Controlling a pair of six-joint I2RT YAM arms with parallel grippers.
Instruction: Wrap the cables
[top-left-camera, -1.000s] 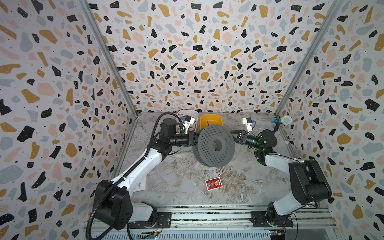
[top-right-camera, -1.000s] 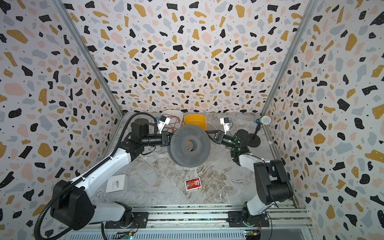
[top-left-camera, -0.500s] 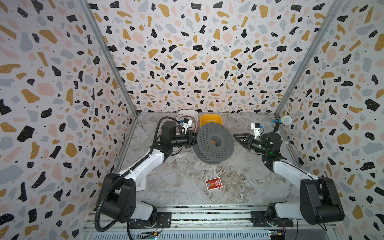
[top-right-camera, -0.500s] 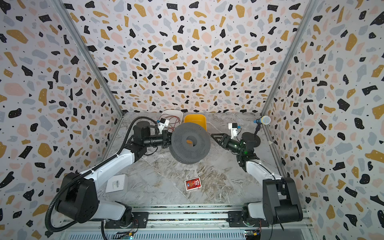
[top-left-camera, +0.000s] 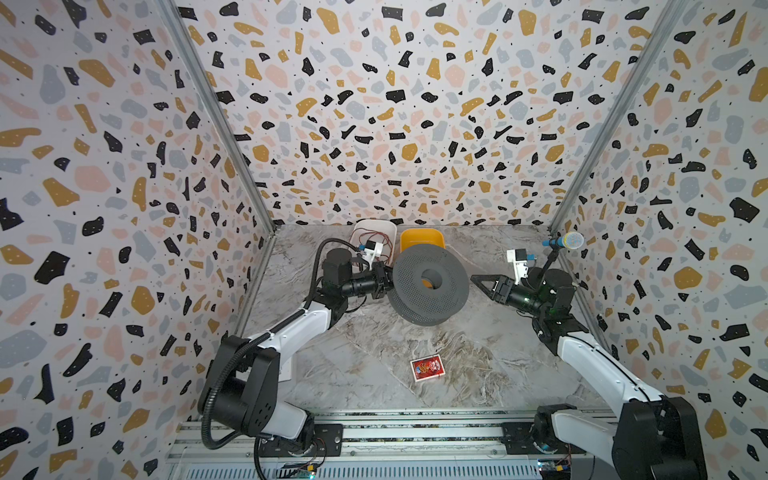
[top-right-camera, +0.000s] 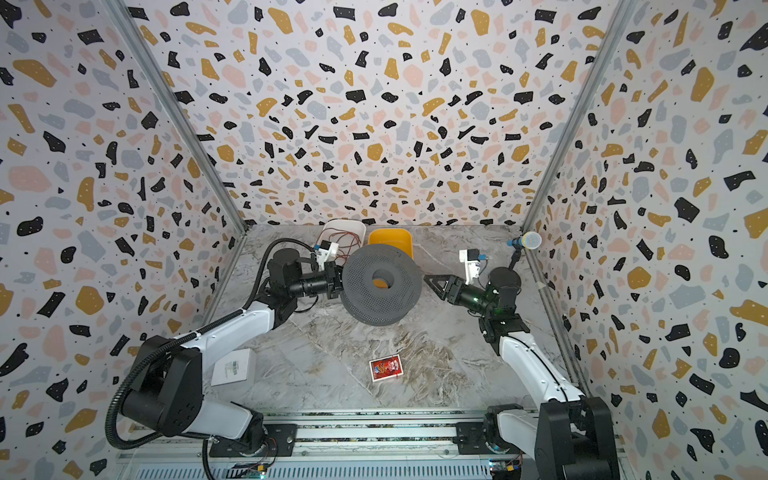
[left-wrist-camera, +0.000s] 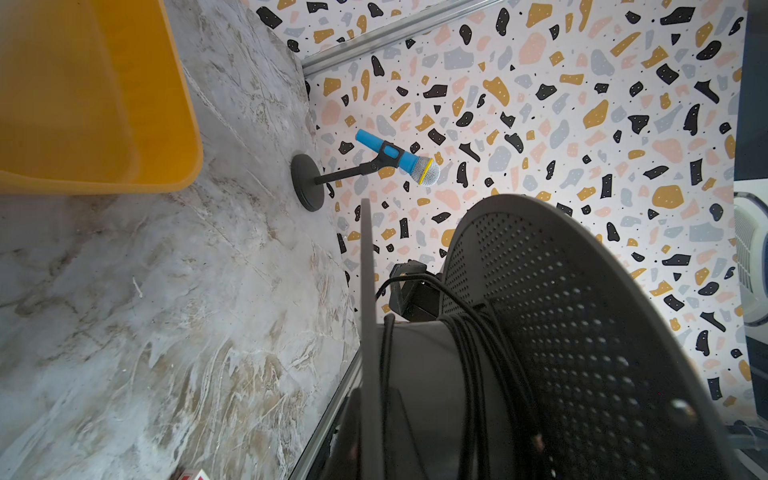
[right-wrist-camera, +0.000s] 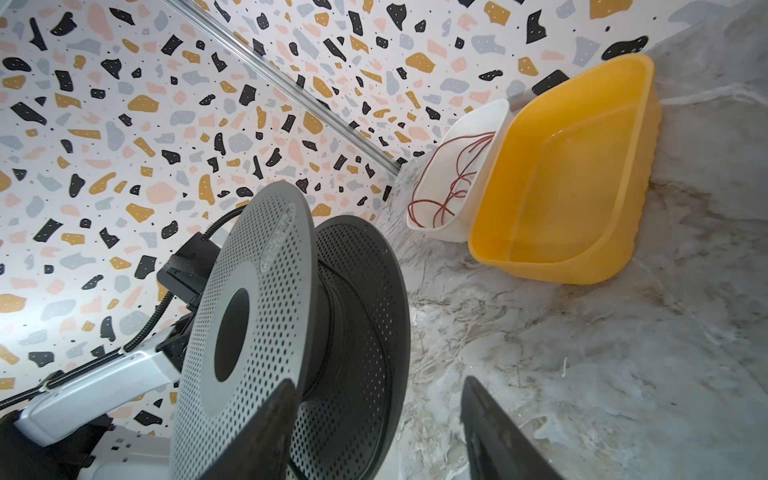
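Drawn back from the grey spool (top-left-camera: 415, 301), the right hand (top-left-camera: 478, 280) gapes empty; the left hand (top-left-camera: 385, 281) pinches its rim, holding the wound black cable (left-wrist-camera: 471, 336) off the desk (top-left-camera: 374, 353).

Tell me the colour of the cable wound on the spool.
Black: the cable shows best in the left wrist view, wrapped around the hub of the grey spool.
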